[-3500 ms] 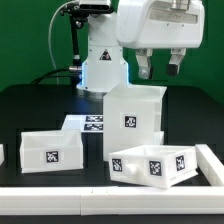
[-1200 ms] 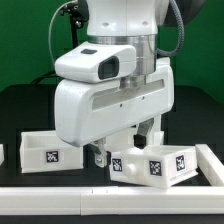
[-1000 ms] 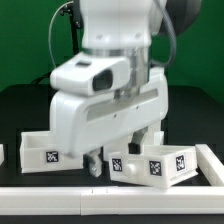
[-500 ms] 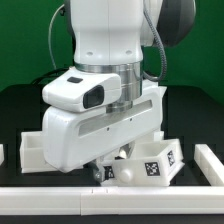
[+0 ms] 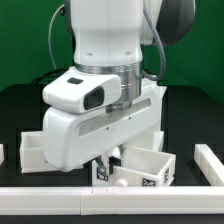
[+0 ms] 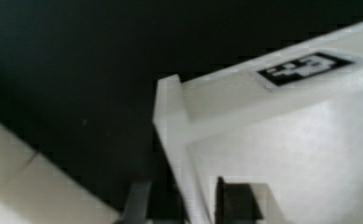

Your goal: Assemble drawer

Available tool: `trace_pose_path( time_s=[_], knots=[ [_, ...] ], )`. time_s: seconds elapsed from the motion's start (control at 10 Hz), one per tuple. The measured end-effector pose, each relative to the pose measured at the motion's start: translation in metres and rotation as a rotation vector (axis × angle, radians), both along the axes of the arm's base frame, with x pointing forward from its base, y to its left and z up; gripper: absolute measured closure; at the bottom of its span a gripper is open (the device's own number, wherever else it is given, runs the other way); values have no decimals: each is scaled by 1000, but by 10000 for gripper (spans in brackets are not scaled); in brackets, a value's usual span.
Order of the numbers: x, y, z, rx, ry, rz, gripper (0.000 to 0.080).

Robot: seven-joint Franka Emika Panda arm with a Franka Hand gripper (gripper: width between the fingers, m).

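My gripper (image 5: 108, 170) is down at the front of the table, at the near left corner of a small white drawer tray (image 5: 145, 163) with a square tag on its front. In the wrist view the two dark fingers (image 6: 245, 200) straddle the tray's upright wall (image 6: 178, 140), which stands between them, and a tag (image 6: 302, 68) shows on the tray's rim. The gripper (image 6: 192, 202) looks shut on that wall. A second tray (image 5: 28, 152) sits at the exterior view's left, partly behind the arm. The large casing is hidden behind the arm.
A white border rail (image 5: 60, 197) runs along the table's front edge and another piece of it (image 5: 210, 160) stands at the exterior view's right. The black table top (image 5: 25, 105) shows behind the left tray. The arm's body blocks the middle of the exterior view.
The arm came down from above the casing to the front tray. Over the last second the tray turned and slid toward the exterior view's left with the gripper at its wall.
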State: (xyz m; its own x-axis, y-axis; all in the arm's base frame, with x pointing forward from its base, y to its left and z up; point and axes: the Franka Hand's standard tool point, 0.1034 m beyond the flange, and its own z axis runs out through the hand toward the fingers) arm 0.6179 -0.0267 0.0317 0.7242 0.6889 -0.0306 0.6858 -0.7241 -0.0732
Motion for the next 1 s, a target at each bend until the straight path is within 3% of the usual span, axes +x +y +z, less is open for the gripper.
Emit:
trace_pose_path(
  time_s=[0.2,0.6,0.7,0.8,1.0],
  knots=[
    [-8,-4,7,-5,45,-4,742],
    [-12,-38,64,-22,51,-18,762],
    [-9,-58,83,-30,23,-27,762],
    [-14,-66,90,-43,1,-45,762],
    [-18,-56,78,-39,26,-34,762]
  ],
)
